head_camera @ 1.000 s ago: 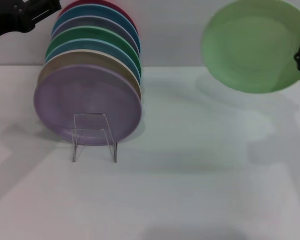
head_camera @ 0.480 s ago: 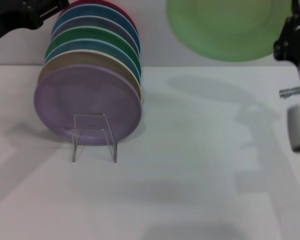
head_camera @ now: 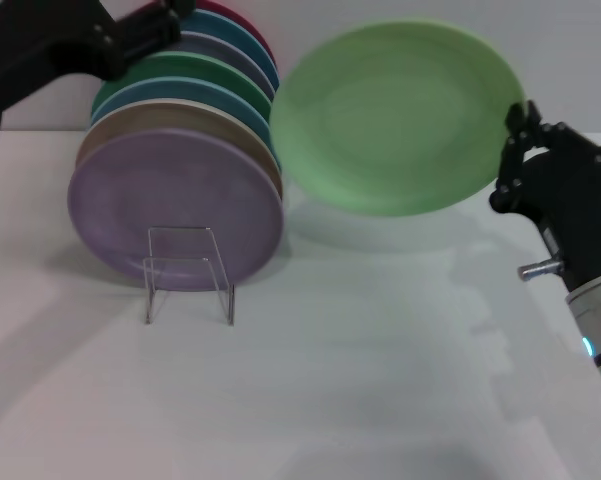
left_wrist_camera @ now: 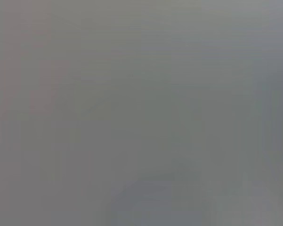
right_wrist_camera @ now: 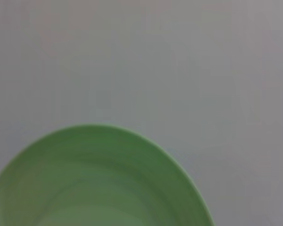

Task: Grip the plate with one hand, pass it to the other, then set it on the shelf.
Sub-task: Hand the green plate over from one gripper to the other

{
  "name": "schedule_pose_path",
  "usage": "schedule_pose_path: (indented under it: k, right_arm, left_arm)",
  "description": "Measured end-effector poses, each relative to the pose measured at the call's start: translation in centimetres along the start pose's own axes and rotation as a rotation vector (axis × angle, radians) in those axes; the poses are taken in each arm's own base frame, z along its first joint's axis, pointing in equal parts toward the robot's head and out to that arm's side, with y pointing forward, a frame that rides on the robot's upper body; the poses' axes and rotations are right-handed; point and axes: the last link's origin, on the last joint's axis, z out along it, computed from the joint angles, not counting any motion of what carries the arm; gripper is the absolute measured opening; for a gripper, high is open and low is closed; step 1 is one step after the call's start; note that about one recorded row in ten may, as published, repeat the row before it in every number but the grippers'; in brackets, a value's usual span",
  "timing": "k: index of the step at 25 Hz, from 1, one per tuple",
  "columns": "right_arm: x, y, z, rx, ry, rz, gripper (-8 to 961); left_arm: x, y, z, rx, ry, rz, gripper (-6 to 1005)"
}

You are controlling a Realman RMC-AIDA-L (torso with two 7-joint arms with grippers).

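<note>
The head camera looks forward and down from the robot's body over the white table (head_camera: 380, 400) toward the back wall, taking in both arms at once. The right gripper (head_camera: 515, 125) shows at that view's right edge, the left gripper (head_camera: 165, 25) at its upper left. The right wrist camera sits close behind its gripper, facing along the pale green plate (right_wrist_camera: 96, 183) toward plain wall; that plate (head_camera: 395, 115) is what both views share. The left wrist camera faces only featureless grey.
</note>
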Motion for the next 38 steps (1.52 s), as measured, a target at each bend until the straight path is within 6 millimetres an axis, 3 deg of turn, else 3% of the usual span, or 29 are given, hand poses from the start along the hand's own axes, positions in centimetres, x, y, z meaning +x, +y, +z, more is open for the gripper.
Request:
schedule_pose_path:
  k: [7, 12, 18, 24, 28, 38]
  right_arm:
    - [0.2, 0.8, 0.1, -0.049, 0.002, 0.001, 17]
    - [0.3, 0.8, 0.1, -0.052, 0.005, 0.006, 16]
    - [0.6, 0.6, 0.1, -0.052, 0.02, 0.005, 16]
    - [1.0, 0.5, -0.2, -0.051, 0.031, 0.001, 16]
    - [1.1, 0.4, -0.6, -0.052, 0.034, 0.011, 17]
    - [0.7, 1.4, -1.3, -0.11, -0.006, 0.017, 33]
  left_arm:
    - [0.1, 2.1, 1.7, -0.058, -0.138, 0.107, 728]
    - [0.9, 4.9, 2.8, -0.105, -0.248, 0.228, 717]
    - [0.6, 7.0, 4.6, -0.056, -0.396, 0.368, 703]
    - [1.1, 7.0, 5.1, -0.078, -0.405, 0.401, 689]
    - [1.4, 7.0, 5.3, -0.138, -0.368, 0.534, 680]
    - [0.9, 7.7, 5.7, -0.156, -0.38, 0.471, 657]
